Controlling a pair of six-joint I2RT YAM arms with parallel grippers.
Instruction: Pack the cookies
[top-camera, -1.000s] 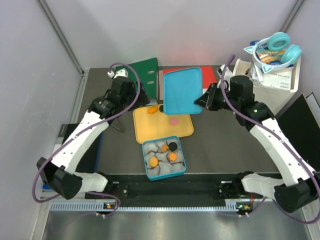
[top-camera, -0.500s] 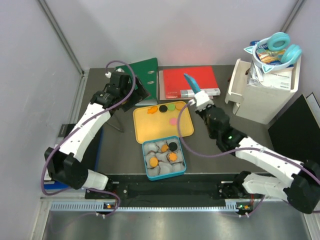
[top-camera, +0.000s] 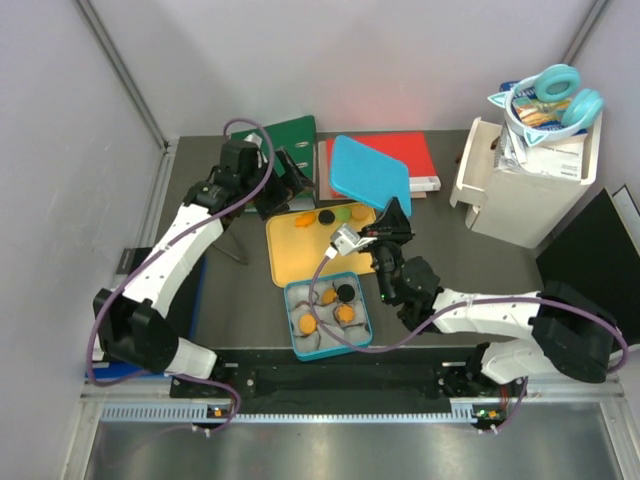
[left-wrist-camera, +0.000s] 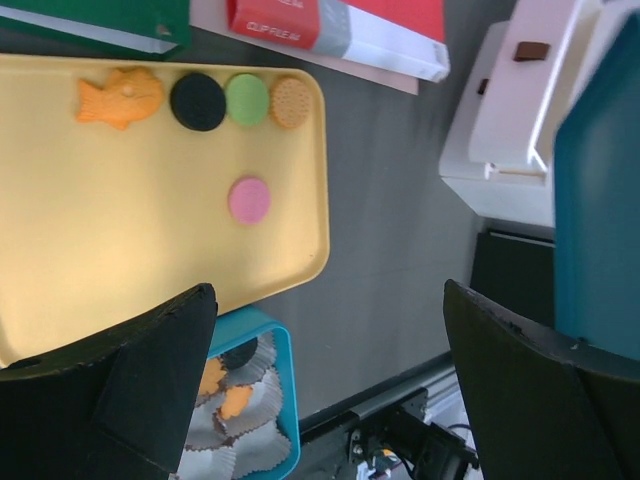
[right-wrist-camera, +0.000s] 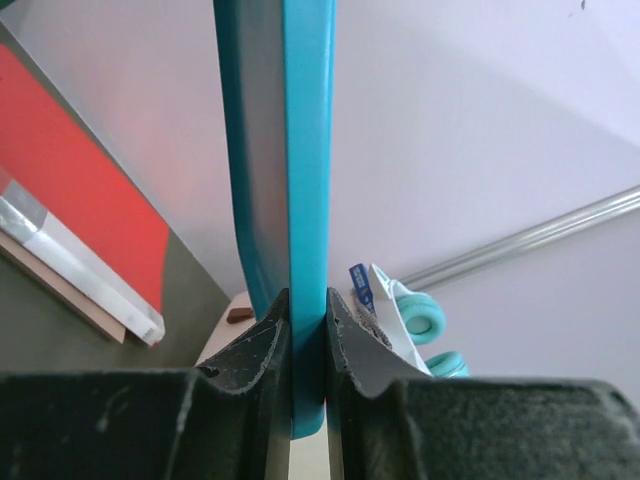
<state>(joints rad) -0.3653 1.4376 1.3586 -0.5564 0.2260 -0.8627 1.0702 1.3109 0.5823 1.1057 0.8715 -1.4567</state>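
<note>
Four cookies lie in a row along the back of the yellow tray (top-camera: 290, 262): an orange fish (left-wrist-camera: 120, 97), a black one (left-wrist-camera: 197, 101), a green one (left-wrist-camera: 247, 99) and a tan one (left-wrist-camera: 291, 102). A pink cookie (left-wrist-camera: 249, 199) lies mid-tray. The teal box (top-camera: 296, 344) in front holds grey paper cups with orange cookies (top-camera: 305, 323) and a black cookie (top-camera: 346, 291). My left gripper (top-camera: 275, 190) hovers open and empty by the tray's back left (left-wrist-camera: 330, 400). My right gripper (top-camera: 392, 212) is shut on the edge of the teal lid (right-wrist-camera: 305, 150), held tilted above the tray's right side (top-camera: 370, 175).
A green binder (top-camera: 290, 135) and a red file folder (top-camera: 420, 150) lie behind the tray. A white box (top-camera: 520, 190) carrying teal headphones (top-camera: 560, 95) stands at the back right. A black panel (top-camera: 590, 240) leans at the right edge.
My right arm has turned the teal lid in place, over the tray's right side. The left gripper stayed near the tray's back left.
</note>
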